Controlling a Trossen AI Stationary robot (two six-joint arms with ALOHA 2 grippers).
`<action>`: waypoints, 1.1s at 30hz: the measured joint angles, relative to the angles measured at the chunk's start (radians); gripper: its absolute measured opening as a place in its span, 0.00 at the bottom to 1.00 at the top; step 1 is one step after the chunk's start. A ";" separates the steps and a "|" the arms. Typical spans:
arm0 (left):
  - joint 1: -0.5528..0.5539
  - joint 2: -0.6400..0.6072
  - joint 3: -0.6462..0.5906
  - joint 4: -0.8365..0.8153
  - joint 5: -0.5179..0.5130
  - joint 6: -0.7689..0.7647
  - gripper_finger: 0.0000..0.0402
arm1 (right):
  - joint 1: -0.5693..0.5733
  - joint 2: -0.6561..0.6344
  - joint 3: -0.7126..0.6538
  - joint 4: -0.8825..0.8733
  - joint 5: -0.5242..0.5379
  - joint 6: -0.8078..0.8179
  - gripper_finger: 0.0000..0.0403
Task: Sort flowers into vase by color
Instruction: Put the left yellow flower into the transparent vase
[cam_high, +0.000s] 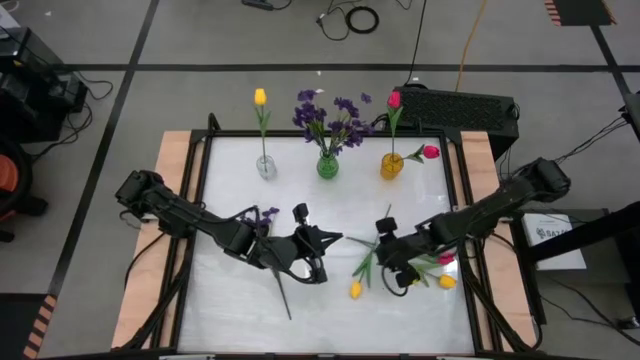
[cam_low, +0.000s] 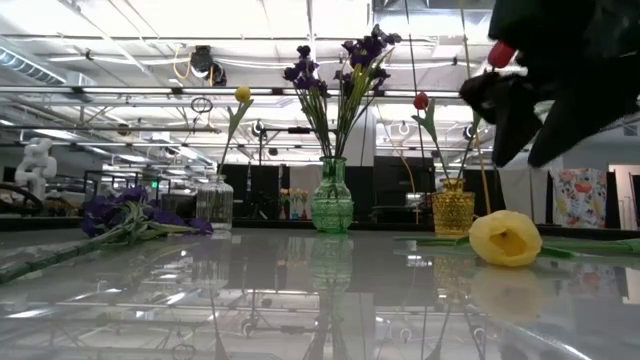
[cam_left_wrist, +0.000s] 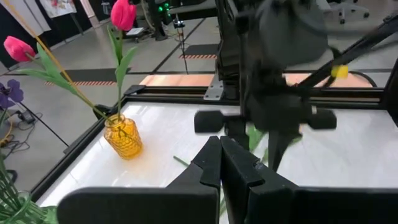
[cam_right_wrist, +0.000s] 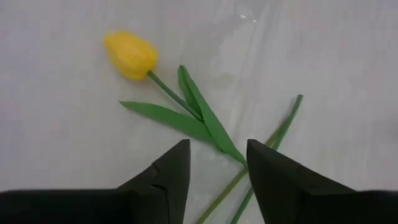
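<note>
The flowers are partly in three vases at the far side of the table (cam_high: 200, 300) and partly lying on it. In the high view, the right gripper (cam_high: 385, 262) is over the stem of a yellow tulip (cam_high: 355, 290), whose bud lies just in front of it, toward the near edge. A second yellow tulip (cam_high: 447, 282) and a pink tulip (cam_high: 445, 258) lie close on its outer side, under the right arm. Far beyond it stand the clear vase (cam_high: 265, 166) with one yellow tulip, the green vase (cam_high: 327, 165) with purple blossoms, and the amber vase (cam_high: 391, 165) with two pink tulips. The left gripper (cam_high: 332, 240) is near the middle of the table, pointing to the right gripper, and a purple bunch (cam_high: 262, 217) lies behind it beside the left arm.

In the low view, a yellow bud (cam_low: 505, 238) rests on the table below the dark gripper (cam_low: 520, 110) at the upper right, and a purple bunch (cam_low: 125, 218) lies at the left.

In the left wrist view, the left fingers (cam_left_wrist: 239, 168) are pressed together and hold nothing; the amber vase (cam_left_wrist: 123, 137) is ahead.

In the right wrist view, the right fingers (cam_right_wrist: 171, 171) stand apart with a gap, one on each side of the green stem (cam_right_wrist: 217, 134), not clamping it; the yellow bud (cam_right_wrist: 130, 55) lies ahead of them.
</note>
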 joint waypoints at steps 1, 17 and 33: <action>0.000 0.000 0.000 0.000 0.000 0.000 0.01 | -0.004 0.024 0.000 0.015 -0.002 -0.024 0.38; 0.000 0.000 0.000 -0.008 0.000 0.000 0.01 | -0.065 0.271 0.002 0.084 -0.065 -0.177 0.31; 0.000 0.000 0.000 -0.012 0.000 0.002 0.01 | -0.067 0.256 0.000 0.098 -0.051 -0.181 0.01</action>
